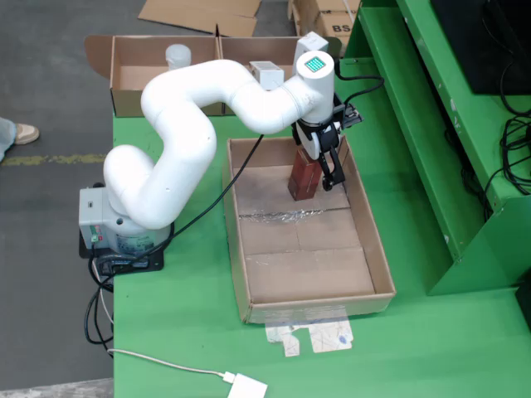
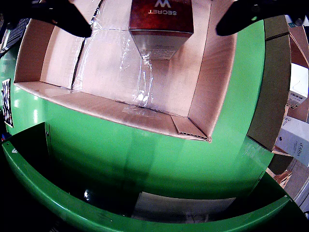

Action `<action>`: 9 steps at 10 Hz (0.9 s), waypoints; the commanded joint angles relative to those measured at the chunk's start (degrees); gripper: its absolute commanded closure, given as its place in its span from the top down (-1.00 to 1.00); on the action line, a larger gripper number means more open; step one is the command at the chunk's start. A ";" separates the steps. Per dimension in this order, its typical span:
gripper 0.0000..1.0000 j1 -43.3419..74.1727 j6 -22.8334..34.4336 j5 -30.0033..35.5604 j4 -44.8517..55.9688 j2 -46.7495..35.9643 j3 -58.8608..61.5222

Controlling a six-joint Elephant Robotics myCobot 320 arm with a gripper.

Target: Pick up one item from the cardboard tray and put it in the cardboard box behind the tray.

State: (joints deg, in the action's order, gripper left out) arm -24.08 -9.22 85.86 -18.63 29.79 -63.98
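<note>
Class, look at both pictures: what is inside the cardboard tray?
Inside the cardboard tray stands one dark red box, with the pincer around it. The floor shows tape. What lies under the box is covered.

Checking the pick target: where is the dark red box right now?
In the fixed view, the dark red box stands at the cardboard tray's far right end, directly under the gripper.

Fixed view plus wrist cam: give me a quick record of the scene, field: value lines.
arm: white, reaching over the far end of the tray
gripper: jaws spread either side of the red box, contact not confirmed
red box: upright in the tray, only item seen there
tray: open cardboard, taped floor
cardboard box: behind the tray, holds white items
table: green
</note>
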 commanded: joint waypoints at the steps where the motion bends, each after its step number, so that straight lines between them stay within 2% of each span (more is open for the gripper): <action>1: 0.00 0.39 0.02 0.13 -0.78 -1.88 1.27; 6: -1.00 0.39 0.02 0.13 -0.78 -1.88 1.27; 9: -1.00 0.39 0.02 0.13 -0.78 -1.88 1.27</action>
State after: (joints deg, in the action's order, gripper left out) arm -24.08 -9.22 86.04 -18.63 29.79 -63.98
